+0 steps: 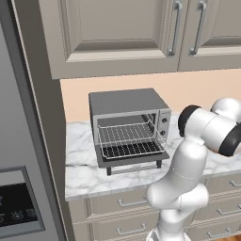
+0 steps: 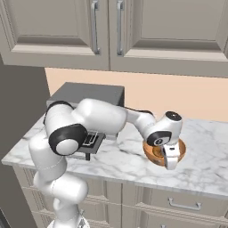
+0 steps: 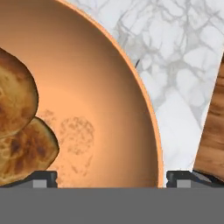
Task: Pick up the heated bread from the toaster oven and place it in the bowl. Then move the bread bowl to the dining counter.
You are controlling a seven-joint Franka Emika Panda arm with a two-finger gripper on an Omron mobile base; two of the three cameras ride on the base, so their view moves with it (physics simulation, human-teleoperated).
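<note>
The orange-tan bowl (image 3: 109, 87) lies close under the hand, and the golden-brown bread (image 3: 17, 127) rests inside it at the left. My gripper (image 3: 111, 178) is open and points down over the bowl's wall. One fingertip (image 3: 43, 178) is inside the bowl and the other stands just outside the rim. From the right base camera the hand (image 2: 170, 162) covers part of the bowl (image 2: 153, 153) on the marble counter. The grey toaster oven (image 1: 127, 124) stands with its door down and its wire rack (image 1: 126, 134) bare.
A wood-grained object (image 3: 214, 127) sits just right of the bowl. The marble counter (image 2: 209, 164) runs over beige drawers (image 1: 127, 202), with upper cabinets (image 2: 111, 31) above. A tall grey appliance (image 1: 19, 155) stands left of the oven.
</note>
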